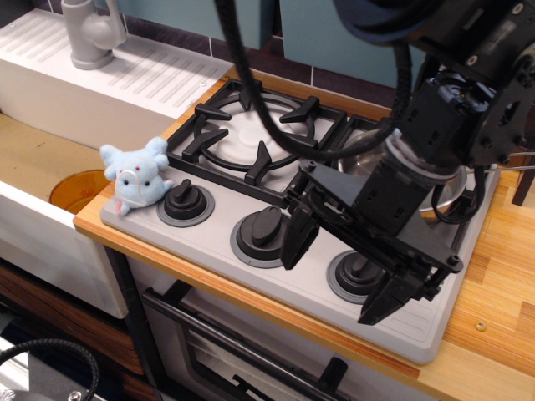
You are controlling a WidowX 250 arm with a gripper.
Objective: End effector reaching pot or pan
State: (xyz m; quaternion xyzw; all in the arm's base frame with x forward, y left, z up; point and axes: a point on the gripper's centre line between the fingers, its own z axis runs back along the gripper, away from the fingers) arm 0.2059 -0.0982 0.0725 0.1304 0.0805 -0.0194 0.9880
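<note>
My black gripper hangs over the front right of the stove, above the right knob, with its bulky wrist and black cables rising to the upper right. Its two long fingers are spread wide apart and hold nothing. The shiny steel pan sits on the right burner directly behind the wrist, which hides most of it. Part of its rim shows on the left, and a thin metal handle sticks out to the right. The gripper is in front of the pan and not touching it.
A light blue plush toy sits on the stove's front left corner. Three black knobs line the front, the left one near the toy. The left burner grate is bare. A sink with a grey faucet and an orange bowl lies left.
</note>
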